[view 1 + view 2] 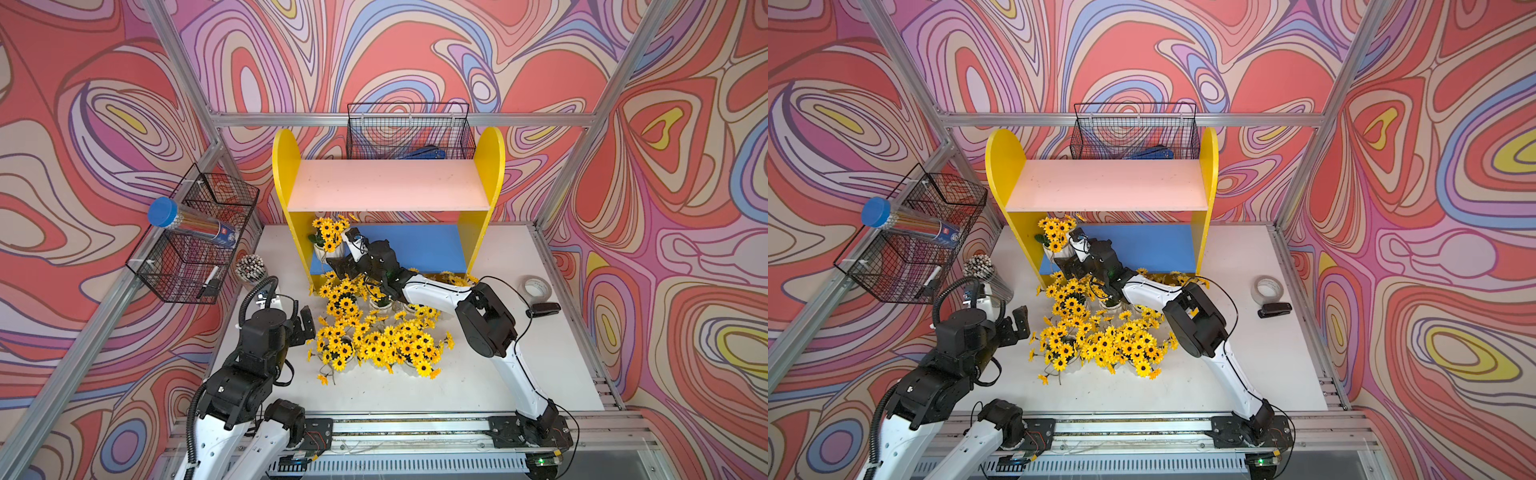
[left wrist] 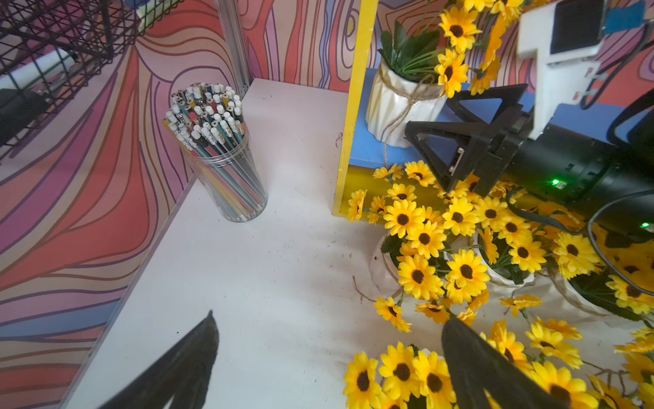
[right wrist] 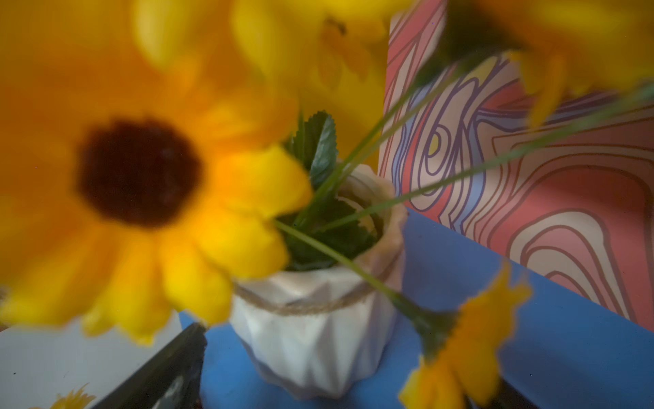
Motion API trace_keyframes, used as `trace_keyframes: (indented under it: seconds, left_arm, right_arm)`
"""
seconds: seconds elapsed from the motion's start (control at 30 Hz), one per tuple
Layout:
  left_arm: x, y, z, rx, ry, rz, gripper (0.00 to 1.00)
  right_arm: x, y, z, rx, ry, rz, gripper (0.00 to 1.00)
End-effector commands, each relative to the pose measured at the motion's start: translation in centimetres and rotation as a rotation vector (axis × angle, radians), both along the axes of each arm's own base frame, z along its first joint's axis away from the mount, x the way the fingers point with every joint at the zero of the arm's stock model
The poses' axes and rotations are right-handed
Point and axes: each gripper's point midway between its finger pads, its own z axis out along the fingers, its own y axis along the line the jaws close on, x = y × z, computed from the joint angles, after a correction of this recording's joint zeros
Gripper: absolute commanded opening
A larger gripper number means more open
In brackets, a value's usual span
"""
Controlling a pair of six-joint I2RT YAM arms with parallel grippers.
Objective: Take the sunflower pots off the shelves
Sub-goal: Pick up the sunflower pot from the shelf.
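The shelves (image 1: 388, 185) (image 1: 1108, 185) have a bare pink upper board. One sunflower pot (image 1: 328, 249) (image 1: 1056, 245) (image 2: 400, 102) (image 3: 311, 340), white, ribbed and tied with twine, stands at the left end of the blue lower board. My right gripper (image 1: 343, 255) (image 1: 1071, 253) (image 2: 427, 114) is open right at this pot, one finger (image 3: 170, 371) beside it and the other hidden by blooms. Several sunflower pots (image 1: 374, 332) (image 1: 1100, 336) (image 2: 460, 265) crowd the table before the shelves. My left gripper (image 1: 303, 326) (image 1: 1013, 328) (image 2: 329, 318) hangs open and empty at the pile's left edge.
A clear cup of pencils (image 1: 249, 268) (image 2: 216, 152) stands left of the shelves. A wire basket (image 1: 195, 237) with a blue-capped tube (image 1: 187, 222) hangs on the left wall, another wire basket (image 1: 409, 133) behind the shelves. A tape roll (image 1: 536, 286) and a stapler (image 1: 542, 309) lie at the right.
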Motion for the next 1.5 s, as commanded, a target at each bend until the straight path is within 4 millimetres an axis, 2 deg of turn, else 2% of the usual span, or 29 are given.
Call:
trace_keyframes:
  seconds: [0.0, 0.17, 0.33, 0.43, 0.6, 1.0, 1.07, 1.2, 1.27, 1.4, 1.47]
  left_arm:
    - [0.3, -0.4, -0.6, -0.007, 0.018, -0.015, 1.0]
    - [0.4, -0.5, -0.8, -0.003, 0.028, -0.022, 1.0]
    - [0.5, -0.6, -0.7, -0.011, 0.021, -0.027, 1.0]
    - [0.5, -0.7, -0.7, -0.015, 0.021, -0.031, 1.0]
    - [0.6, -0.8, -0.8, -0.024, 0.025, -0.038, 1.0]
    - [0.8, -1.5, -1.0, -0.041, 0.032, -0.075, 1.0]
    - [0.8, -2.8, -0.8, -0.07, 0.024, -0.149, 1.0]
    - [-0.1, -8.3, 0.2, -0.198, -0.029, -0.455, 1.0]
    - [-0.6, -9.8, 0.4, -0.238, -0.026, -0.542, 1.0]
    - [-1.2, -11.7, 0.6, -0.288, -0.006, -0.647, 1.0]
    - [-1.1, -11.6, 0.4, -0.288, -0.003, -0.643, 1.0]
  right_arm:
    - [0.7, 0.7, -0.2, -0.005, -0.047, 0.019, 0.98]
    - [1.4, 0.7, -0.7, 0.005, -0.076, -0.003, 0.98]
    - [1.6, 0.6, 0.2, 0.018, -0.12, -0.001, 0.98]
    - [1.6, 0.9, 1.0, 0.029, -0.138, 0.012, 0.98]
    - [2.1, 1.8, 0.4, 0.026, -0.138, 0.037, 0.98]
    - [2.7, 3.1, 1.5, 0.092, -0.162, 0.067, 0.98]
    - [2.7, 3.4, 1.5, 0.097, -0.161, 0.078, 0.98]
    - [2.6, 3.6, 1.4, 0.109, -0.153, 0.09, 0.95]
    - [2.4, 3.6, 1.3, 0.109, -0.15, 0.098, 0.91]
    - [2.3, 3.6, 1.2, 0.109, -0.147, 0.104, 0.85]
    - [2.2, 3.6, 1.5, 0.11, -0.143, 0.106, 0.8]
